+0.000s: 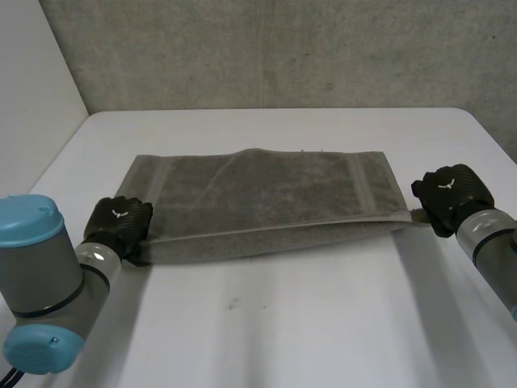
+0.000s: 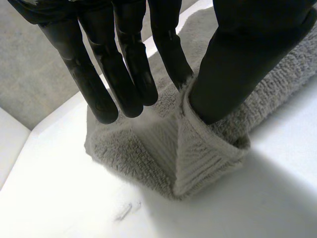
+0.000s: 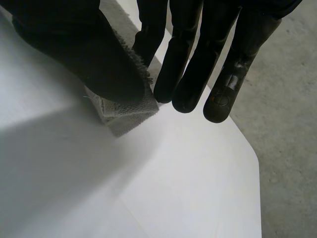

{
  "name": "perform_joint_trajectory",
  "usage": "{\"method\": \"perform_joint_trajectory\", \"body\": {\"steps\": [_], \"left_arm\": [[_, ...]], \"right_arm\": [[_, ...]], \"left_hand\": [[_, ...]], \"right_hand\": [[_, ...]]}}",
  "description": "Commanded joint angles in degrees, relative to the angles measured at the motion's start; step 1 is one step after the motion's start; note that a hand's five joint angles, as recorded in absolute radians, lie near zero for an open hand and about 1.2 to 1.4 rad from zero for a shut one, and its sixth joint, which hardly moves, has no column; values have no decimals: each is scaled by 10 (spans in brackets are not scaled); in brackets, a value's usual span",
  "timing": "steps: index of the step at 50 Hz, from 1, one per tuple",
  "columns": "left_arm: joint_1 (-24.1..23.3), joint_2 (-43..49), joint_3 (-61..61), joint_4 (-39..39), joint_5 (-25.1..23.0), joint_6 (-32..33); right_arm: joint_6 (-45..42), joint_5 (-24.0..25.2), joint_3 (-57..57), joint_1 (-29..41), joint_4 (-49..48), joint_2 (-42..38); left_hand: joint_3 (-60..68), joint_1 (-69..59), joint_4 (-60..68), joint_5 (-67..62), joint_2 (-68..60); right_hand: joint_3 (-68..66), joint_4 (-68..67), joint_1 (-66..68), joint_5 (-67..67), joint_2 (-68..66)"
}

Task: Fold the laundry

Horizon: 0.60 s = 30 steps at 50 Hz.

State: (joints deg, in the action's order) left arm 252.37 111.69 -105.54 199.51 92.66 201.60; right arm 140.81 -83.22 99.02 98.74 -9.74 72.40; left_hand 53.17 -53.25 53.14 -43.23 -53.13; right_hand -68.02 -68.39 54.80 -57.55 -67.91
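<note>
A grey terry-cloth towel [image 1: 258, 202], doubled lengthwise, lies across the white tabletop [image 1: 283, 323]. The left robot hand [image 1: 119, 220] pinches its near left corner between thumb and fingers; the right robot hand [image 1: 449, 194] pinches the near right corner. Soft, light and limp, it is probably best held by its corners and kept taut.

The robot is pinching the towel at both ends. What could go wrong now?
1. The right hand pinches just the tip of the towel corner, so it might slip out when pulled.
2. The left hand has a thicker, bunched corner, so the two sides may move unevenly and the fold could end crooked.
3. A crease runs across the top layer; it may get folded in.
</note>
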Motion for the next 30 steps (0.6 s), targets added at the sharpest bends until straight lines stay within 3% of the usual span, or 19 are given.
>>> {"method": "perform_joint_trajectory", "body": {"steps": [1, 7, 14, 15, 16, 18, 24, 25, 28, 30], "left_arm": [[5, 5, -4, -3, 3, -9], [15, 9, -4, -3, 4, -9], [30, 5, -5, -8, 1, -8], [30, 1, -6, -15, 1, -7], [30, 0, -6, -23, -4, -7], [28, -4, -7, -32, -6, -6], [29, -116, 20, -74, -12, 1], [30, -143, 39, -89, -22, 1], [30, -168, 60, -107, -37, 1], [38, -207, 102, -164, -71, 3]], "right_arm": [[47, 2, -2, -11, -5, -6], [50, -1, -3, -10, -5, -17], [51, 1, -5, -16, -5, -17], [49, 2, -3, -14, -2, -16], [49, 2, -3, -14, -2, -16], [44, 0, -2, -11, 1, -14], [35, 0, -20, -14, 4, 8], [25, -2, -33, -14, 14, 41], [-16, 1, -66, -17, 79, 111], [-38, 3, -92, -17, 124, 128]], "left_hand": [[41, -41, 42, -41, -42], [-56, 57, -56, 57, 56], [-58, 59, -57, 58, 57], [12, -11, 12, -12, -13], [223, -222, 223, -222, -223], [268, -267, 268, -267, -268], [268, -268, 269, -268, -269], [268, -268, 269, -268, -269], [268, -268, 269, -268, -269], [268, -268, 269, -268, -269]], "right_hand": [[-120, -116, 252, -125, -121], [-120, -116, 252, -125, -121], [-120, -116, 252, -125, -121], [-120, -116, 252, -125, -121], [-120, -116, 252, -125, -121], [-120, -116, 252, -125, -121], [-120, -116, 252, -125, -121], [-120, -116, 252, -125, -121], [-120, -116, 252, -125, -121], [-120, -116, 252, -125, -121]]}}
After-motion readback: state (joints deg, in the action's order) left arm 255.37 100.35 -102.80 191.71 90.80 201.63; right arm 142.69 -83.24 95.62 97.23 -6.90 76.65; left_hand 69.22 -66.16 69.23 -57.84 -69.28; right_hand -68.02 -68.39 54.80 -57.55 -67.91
